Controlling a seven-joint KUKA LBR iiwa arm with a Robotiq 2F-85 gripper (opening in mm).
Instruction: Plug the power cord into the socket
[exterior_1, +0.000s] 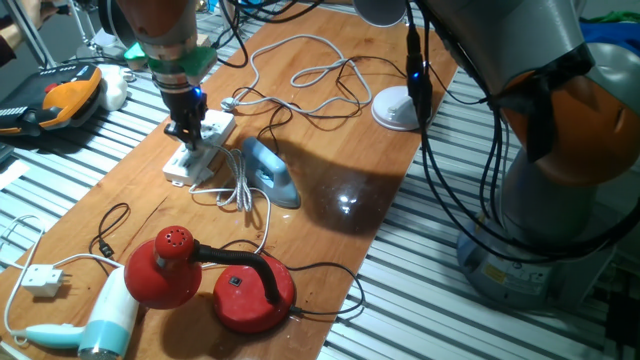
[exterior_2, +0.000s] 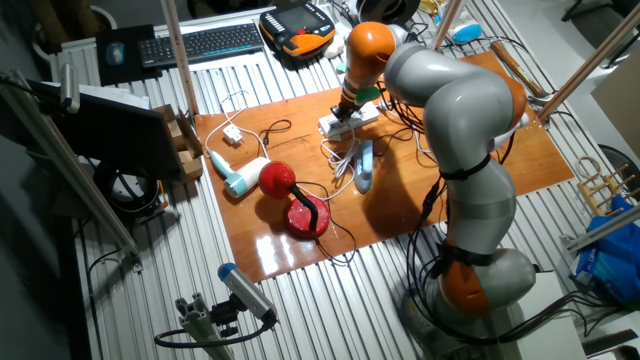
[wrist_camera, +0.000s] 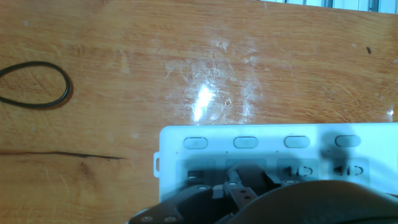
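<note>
Hand view puts you right on top of the socket: closest to the lens is the dark blurry bulk of the gripper, and under it the white strip with its row of oval buttons and outlet holes. Honestly I can't tell from here how wide the fingers are or whether anything is pinched between them, it's all a dark smear at the bottom edge. Past the strip it's bare glossy wooden table, with a loop of thin black cord off to the left.

From one fixed view, going near to far: a white and light-blue hair dryer sits at the front edge, next to a red lamp with a round base. Behind those the light-blue iron lies on the wood, and the power cord is bunched in loops just beside it, touching the end of the socket. Your gripper is down on the strip, fingers vertical. Further back more whitish cord snakes over the table toward a white round base.

From the other fixed view the arm arches over the table and the gripper meets the socket at the far edge.
</note>
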